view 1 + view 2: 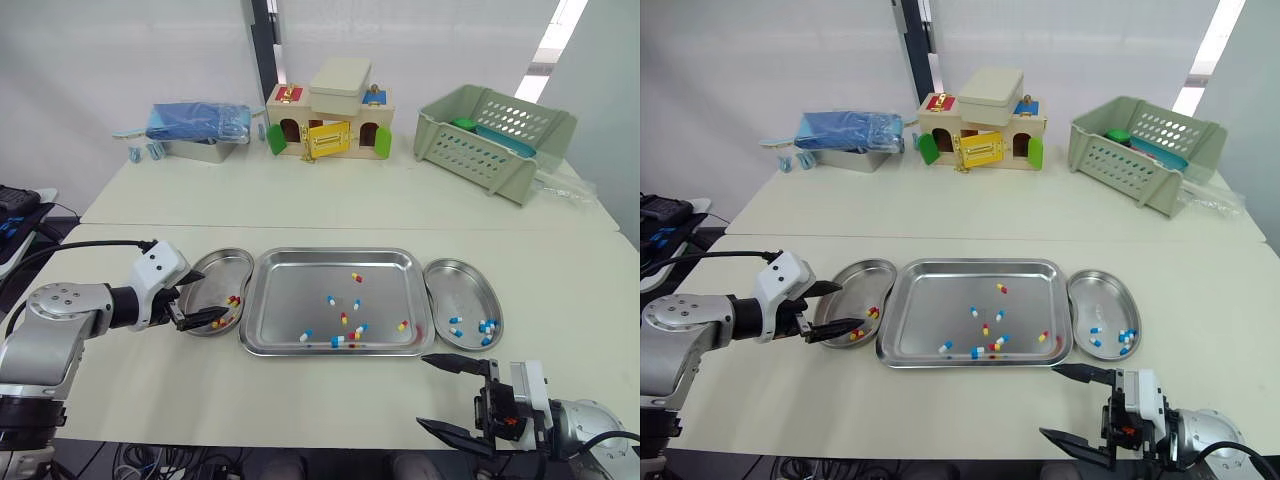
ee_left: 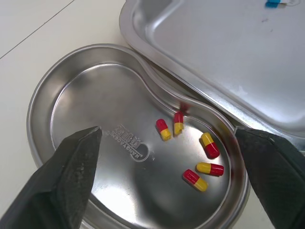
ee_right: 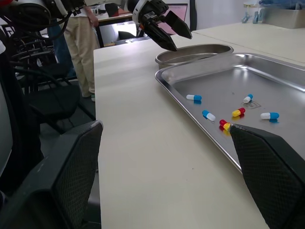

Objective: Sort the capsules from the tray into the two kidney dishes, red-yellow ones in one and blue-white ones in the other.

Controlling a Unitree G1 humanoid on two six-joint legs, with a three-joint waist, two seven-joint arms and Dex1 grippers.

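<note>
Hovering open and empty over the left kidney dish (image 1: 215,256), the left gripper (image 1: 213,296) could have clipped its rim and scattered the red-yellow capsules (image 2: 208,145) inside. Unsorted capsules (image 1: 345,340) lay in the centre tray (image 1: 335,252), some close enough that one pinch might take two. The right gripper (image 1: 424,390), also open, sat near-right of the tray.

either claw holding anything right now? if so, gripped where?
Nothing held. Left claw is open above the left kidney dish, right claw open near the table's front edge; both empty.
</note>
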